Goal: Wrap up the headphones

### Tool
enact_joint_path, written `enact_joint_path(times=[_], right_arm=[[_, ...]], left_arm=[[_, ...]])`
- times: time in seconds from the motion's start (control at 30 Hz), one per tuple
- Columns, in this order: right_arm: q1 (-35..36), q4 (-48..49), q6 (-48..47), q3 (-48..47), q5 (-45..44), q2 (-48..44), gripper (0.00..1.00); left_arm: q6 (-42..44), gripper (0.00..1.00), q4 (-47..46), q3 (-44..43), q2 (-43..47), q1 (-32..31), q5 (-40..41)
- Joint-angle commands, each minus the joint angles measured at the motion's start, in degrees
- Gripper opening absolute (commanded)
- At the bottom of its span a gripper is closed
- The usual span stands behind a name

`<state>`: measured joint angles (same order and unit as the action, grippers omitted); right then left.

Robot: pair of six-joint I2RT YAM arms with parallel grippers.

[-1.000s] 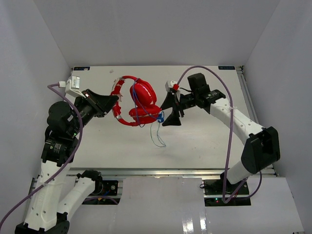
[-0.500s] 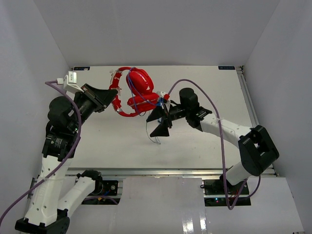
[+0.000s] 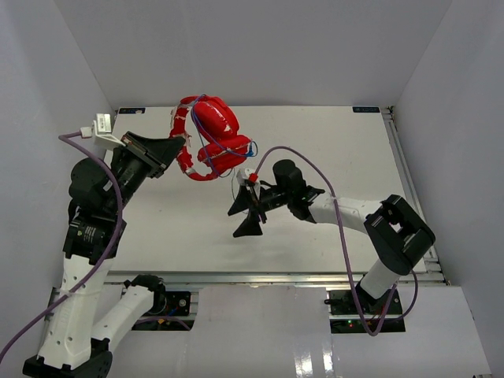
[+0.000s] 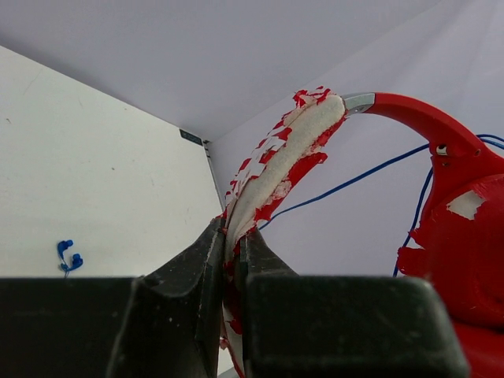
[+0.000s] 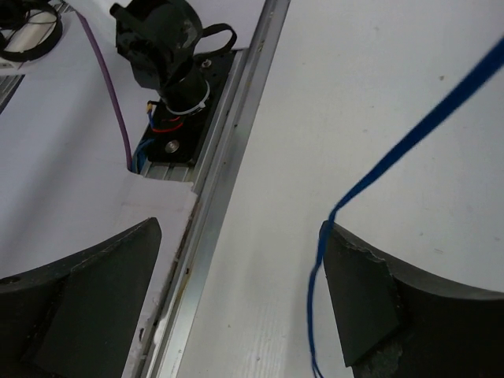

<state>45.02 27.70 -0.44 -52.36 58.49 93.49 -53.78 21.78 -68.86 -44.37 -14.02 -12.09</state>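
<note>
The red headphones [image 3: 214, 132] hang in the air above the table's back left. My left gripper [image 3: 175, 150] is shut on their peeling red-and-white headband [image 4: 287, 150]; one earcup [image 4: 465, 236] shows at the right of the left wrist view. The thin blue cord [image 3: 242, 148] runs round the earcups and drops toward my right gripper [image 3: 236, 220], which is open over the table's middle. In the right wrist view the cord [image 5: 409, 138] passes the tip of the right-hand finger [image 5: 366, 299], and nothing is between the jaws [image 5: 236, 268]. A small blue cord end [image 4: 68, 256] hangs in the air.
The white table [image 3: 331, 150] is walled on three sides. Its metal front rail [image 5: 228, 165] and the left arm's base [image 5: 169, 47] lie just beyond my right gripper. Thick purple arm cables [image 3: 346, 236] loop over both arms.
</note>
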Motion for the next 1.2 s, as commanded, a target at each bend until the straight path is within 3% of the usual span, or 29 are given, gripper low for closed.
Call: enact_joint_path(times=[0.0, 0.23, 0.37, 0.63, 1.03, 1.17], right_arm=[[2.51, 1.01, -5.68, 3.19, -0.36, -1.32, 0.8], [2.7, -3.3, -9.24, 4.77, -3.88, -5.61, 0.27], [2.7, -10.3, -13.0, 3.52, -6.33, -8.22, 0.12], [3.08, -37.63, -27.73, -5.37, -16.75, -11.89, 0.08], [3.05, -66.12, -55.69, -22.23, -34.87, -13.25, 0.08], [6.46, -71.31, -65.37, -30.86, -44.37, -15.67, 0.08]], left_arm=[[-3.87, 0.0, -3.17, -2.97, 1.58, -0.18, 4.87], [-6.38, 0.0, -2.92, -0.84, 3.09, -0.13, 14.55], [-6.66, 0.0, -3.19, 1.05, 3.53, -0.13, 19.34], [-7.35, 0.0, -6.4, 6.14, 3.56, -0.13, 25.54], [-2.55, 0.0, -7.72, 6.11, -4.56, -0.2, 30.64], [-0.52, 0.0, -8.12, 7.04, -7.87, -0.13, 30.5]])
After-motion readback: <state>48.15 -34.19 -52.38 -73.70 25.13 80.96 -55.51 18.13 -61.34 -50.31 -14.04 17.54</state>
